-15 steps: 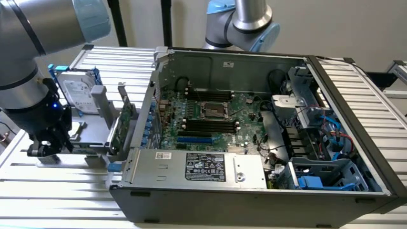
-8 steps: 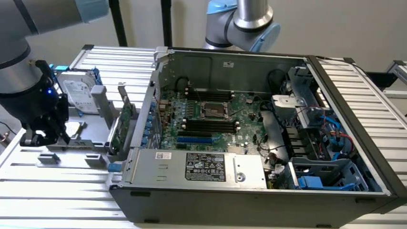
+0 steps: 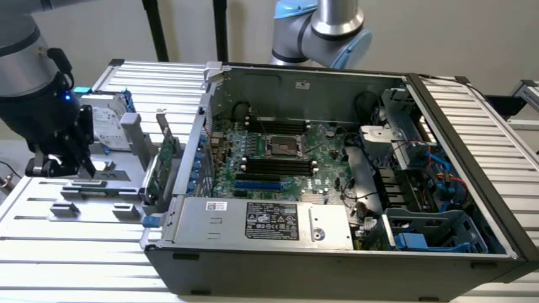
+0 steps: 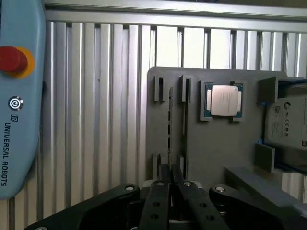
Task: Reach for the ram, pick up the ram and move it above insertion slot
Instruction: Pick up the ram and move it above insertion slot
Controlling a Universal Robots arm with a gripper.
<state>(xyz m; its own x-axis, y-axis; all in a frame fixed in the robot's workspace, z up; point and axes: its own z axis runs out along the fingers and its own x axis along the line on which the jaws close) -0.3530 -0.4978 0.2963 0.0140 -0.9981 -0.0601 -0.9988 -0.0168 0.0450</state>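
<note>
Grey arm (image 3: 34, 95) bends low over the holder (image 4: 216, 143), narrow fingers (image 4: 160, 191) closed on nothing near the on-edge ram (image 4: 169, 120).

One open computer case (image 3: 252, 265) holds one square CPU socket (image 3: 283, 146), one short blue slot (image 3: 257, 186) and two banks of black insertion slots (image 3: 278, 166) (the number per bank is unclear). One grey holder (image 4: 216, 143) carries one ram (image 4: 169, 125), one processor chip (image 4: 224, 100), one hard drive (image 4: 288, 125) and one expansion card (image 3: 165, 163).
</note>
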